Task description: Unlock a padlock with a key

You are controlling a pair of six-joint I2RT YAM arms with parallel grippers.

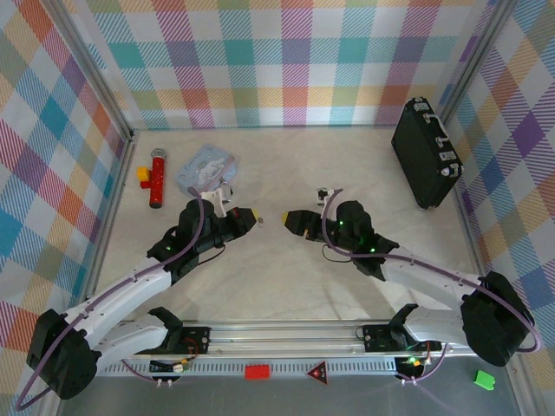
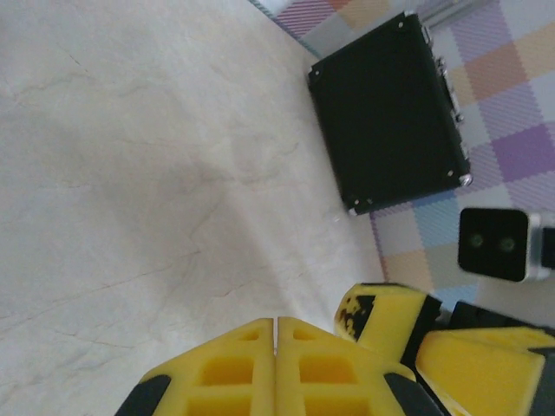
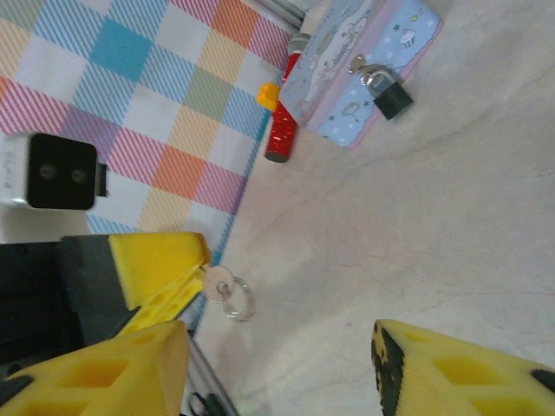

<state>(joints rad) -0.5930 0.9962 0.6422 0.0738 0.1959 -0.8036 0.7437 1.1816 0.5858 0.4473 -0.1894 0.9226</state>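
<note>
At surface [image 1: 286, 286] ctr, left gripper [image 2: 276, 324] was closed on key [image 3: 218, 284]; right gripper [image 3: 279, 336] stood open, empty. Rear-left, padlock [image 3: 388, 94] sat on pouch [image 3: 342, 65], apparently locked. Insertion + turn remained.

2 white arms [image 1: 121, 290] carry purple cables [image 1: 200, 227] and yellow fingers [image 2: 232, 374].

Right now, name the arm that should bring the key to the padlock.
Left, probably. The left tool is shut on the key, and the padlock at the pouch lies on that side of the table. The right tool is open.
</note>
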